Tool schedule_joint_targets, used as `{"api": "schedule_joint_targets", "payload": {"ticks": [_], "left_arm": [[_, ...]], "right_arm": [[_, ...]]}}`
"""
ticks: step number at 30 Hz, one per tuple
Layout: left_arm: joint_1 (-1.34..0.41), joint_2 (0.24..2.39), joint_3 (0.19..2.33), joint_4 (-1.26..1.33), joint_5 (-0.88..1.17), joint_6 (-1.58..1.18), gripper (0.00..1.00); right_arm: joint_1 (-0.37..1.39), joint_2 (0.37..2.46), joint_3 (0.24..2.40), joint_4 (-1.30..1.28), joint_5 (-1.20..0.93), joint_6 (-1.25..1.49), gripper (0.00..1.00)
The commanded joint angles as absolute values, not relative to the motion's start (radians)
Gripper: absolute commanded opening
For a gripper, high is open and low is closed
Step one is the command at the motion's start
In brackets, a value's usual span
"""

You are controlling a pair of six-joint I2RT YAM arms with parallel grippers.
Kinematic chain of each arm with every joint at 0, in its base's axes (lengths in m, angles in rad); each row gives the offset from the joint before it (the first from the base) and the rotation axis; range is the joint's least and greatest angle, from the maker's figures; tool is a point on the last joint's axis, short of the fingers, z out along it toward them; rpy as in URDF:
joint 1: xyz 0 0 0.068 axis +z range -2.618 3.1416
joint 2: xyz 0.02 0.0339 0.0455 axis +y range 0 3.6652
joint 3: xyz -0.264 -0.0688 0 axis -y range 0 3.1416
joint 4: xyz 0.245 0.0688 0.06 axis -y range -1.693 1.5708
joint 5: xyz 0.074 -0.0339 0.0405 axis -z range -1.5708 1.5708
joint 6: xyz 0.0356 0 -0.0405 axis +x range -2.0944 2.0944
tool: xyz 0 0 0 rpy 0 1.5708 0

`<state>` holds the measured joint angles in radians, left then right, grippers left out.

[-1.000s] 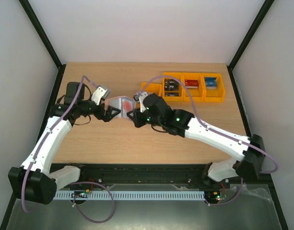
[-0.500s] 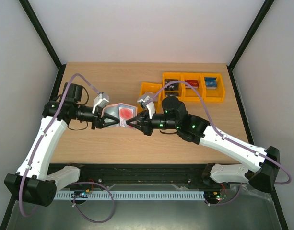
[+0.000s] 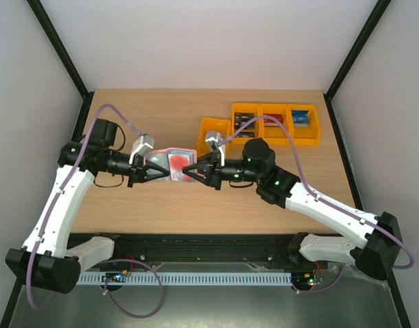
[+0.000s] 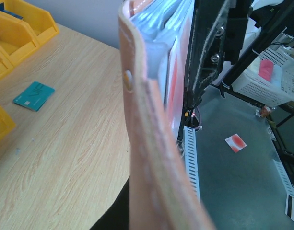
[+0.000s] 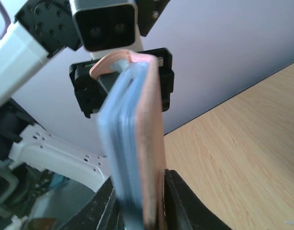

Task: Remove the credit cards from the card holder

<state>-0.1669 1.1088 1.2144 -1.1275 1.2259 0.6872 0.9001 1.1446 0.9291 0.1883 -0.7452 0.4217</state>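
Currently the card holder is held above the counter, with the red card showing inside. Left claw is clamped on its 9 o'clock edge. Right claw straddles the 3 o'clock edge; its grip cannot be determined. Step, as judged: holder handover, left claw to right. Next: close right claw on the holder and release left claw. Both wrists show the blue-grey card edge-on; left wrist alone shows the snap.

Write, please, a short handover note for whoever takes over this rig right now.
Left gripper: shut on the card holder, which is held in the air.
Right gripper: its fingers flank the holder's other end; whether it is gripping is unclear.
Cards: the red card shows inside the holder; blue-grey layers next to it may be the second card.
Done: holder picked up and presented.
Left: pass the whole holder to the right gripper.
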Motion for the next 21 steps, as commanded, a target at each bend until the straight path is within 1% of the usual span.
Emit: {"api": "schedule_joint_targets", "payload": {"ticks": [1,2,5,6,7,8,9,11,13,15,17,19,21], "left_arm": [[-0.16,1.112,1.24,-1.15,1.259,0.73,0.02],[-0.158,1.109,1.239,-1.151,1.259,0.729,0.02],[-0.153,1.105,1.238,-1.138,1.24,0.709,0.03],[-0.15,1.103,1.235,-1.105,1.215,0.657,0.13],[-0.148,1.103,1.228,-1.041,1.171,0.571,0.34],[-0.144,1.102,1.219,-0.97,1.11,0.47,0.47],[-0.14,1.104,1.212,-0.895,1.031,0.377,0.53],[-0.123,1.112,1.194,-0.79,0.875,0.263,0.55],[-0.111,1.121,1.17,-0.705,0.738,0.181,0.63],[-0.107,1.133,1.164,-0.667,0.607,0.149,0.64],[-0.107,1.136,1.166,-0.645,0.528,0.137,0.6],[-0.107,1.134,1.168,-0.647,0.537,0.141,0.53],[-0.111,1.14,1.16,-0.668,0.653,0.163,0.46]], "right_arm": [[0.891,1.143,0.895,0.379,-0.768,0.53,0.11],[0.89,1.149,0.896,0.377,-0.764,0.534,0.03],[0.885,1.146,0.888,0.374,-0.749,0.536,0.02],[0.882,1.14,0.887,0.356,-0.731,0.536,0.02],[0.877,1.13,0.887,0.333,-0.697,0.535,0.02],[0.874,1.117,0.888,0.303,-0.647,0.533,0.02],[0.871,1.107,0.892,0.255,-0.555,0.53,0.02],[0.871,1.099,0.91,0.143,-0.307,0.549,0.02],[0.871,1.112,0.947,0.027,-0.052,0.587,0.02],[0.87,1.161,1.018,-0.134,0.185,0.629,0.02],[0.873,1.239,1.103,-0.304,0.372,0.673,0.02],[0.887,1.298,1.151,-0.377,0.449,0.665,0.02],[0.907,1.332,1.165,-0.363,0.431,0.646,0.02]]}}
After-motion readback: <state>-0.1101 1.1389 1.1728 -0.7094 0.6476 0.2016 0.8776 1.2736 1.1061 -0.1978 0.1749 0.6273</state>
